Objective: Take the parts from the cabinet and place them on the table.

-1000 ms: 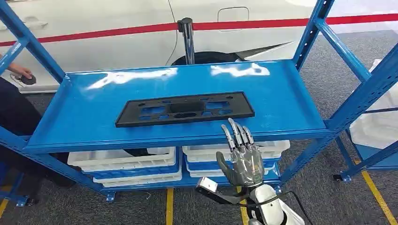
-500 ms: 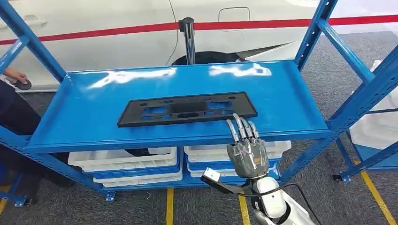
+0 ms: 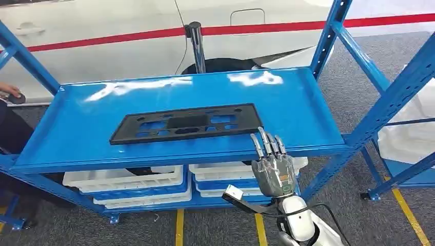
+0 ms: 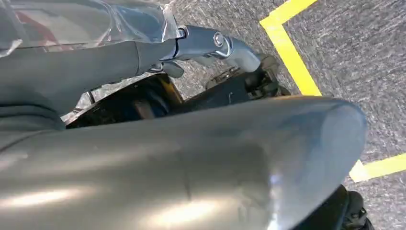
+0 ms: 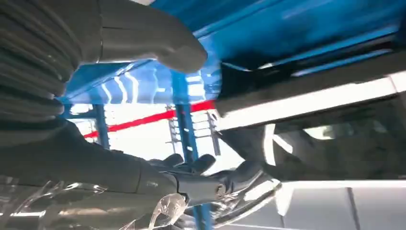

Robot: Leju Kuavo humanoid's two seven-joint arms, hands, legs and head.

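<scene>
The robot's right hand (image 3: pixel 272 166), fingers straight and holding nothing, hovers lower right of centre before the black part (image 3: pixel 184 123) lying mid-frame on the blue shelf (image 3: pixel 302 115), where a low reach risks striking the shelf's front lip.

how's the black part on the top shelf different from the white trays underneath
The black part is one flat, dark panel with cutouts, lying alone on the blue top shelf; the white trays are several deeper bins, stacked on the lower level. The black part lies in the open, just beyond the right hand; the white trays are partly hidden beneath the top shelf. Both are long, rectangular and untouched.
</scene>
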